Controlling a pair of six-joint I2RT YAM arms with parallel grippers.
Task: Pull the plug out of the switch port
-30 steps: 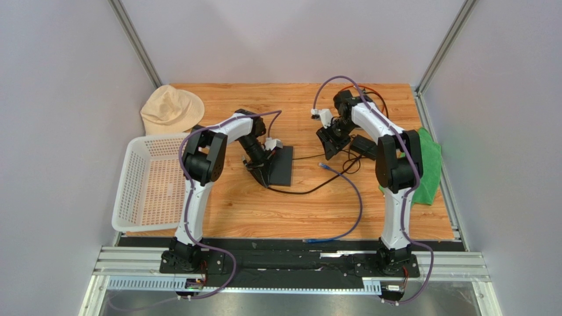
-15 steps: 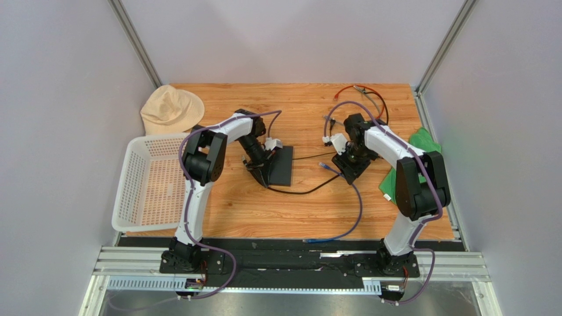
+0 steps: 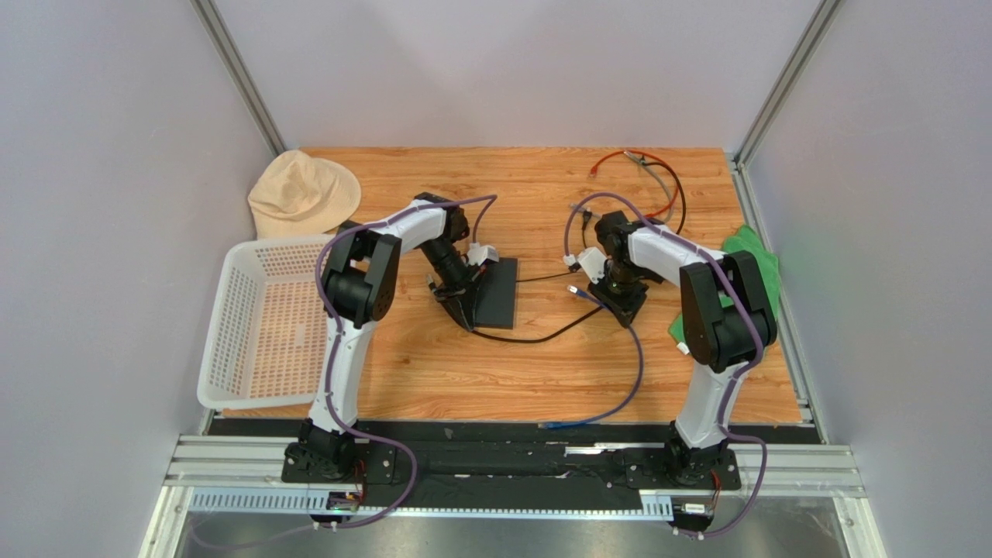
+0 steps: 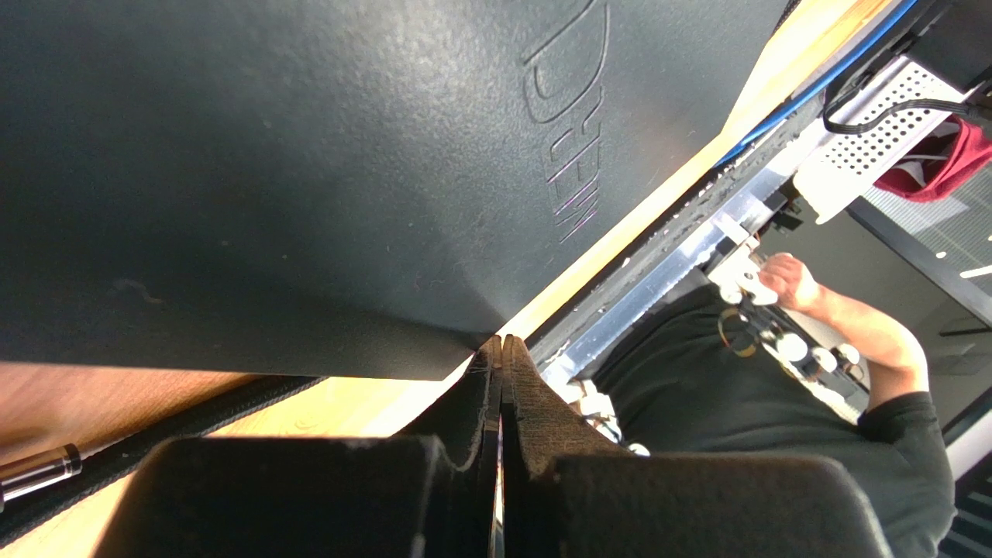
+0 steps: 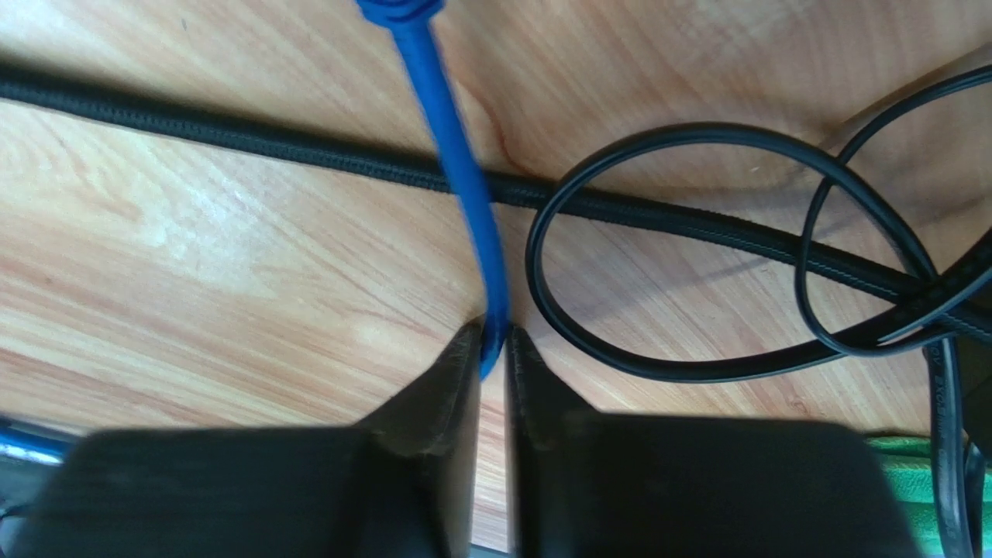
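The flat black box (image 3: 498, 291) lies mid-table and fills the left wrist view (image 4: 291, 174). My left gripper (image 3: 466, 305) is shut and empty, its tips (image 4: 503, 349) at the box's near corner. The thin blue cable (image 3: 635, 355) runs from the table's front edge up to its plug (image 3: 573, 291). The plug lies on the wood to the right of the box, apart from it. My right gripper (image 3: 603, 293) is shut on the blue cable (image 5: 454, 151) just behind the plug (image 5: 396, 9), pinching it at the fingertips (image 5: 494, 340). The port itself is not visible.
A black cable (image 3: 547, 331) runs from the box and loops beside the blue cable (image 5: 699, 256). A white basket (image 3: 262, 320) stands left, a beige hat (image 3: 305, 192) behind it. A green cloth (image 3: 757, 262) lies right, red and black leads (image 3: 635, 163) at the back.
My right arm has swung from the back of the table forward and slightly right, come down on the blue cable and shut on it. The left arm and the box have not moved.
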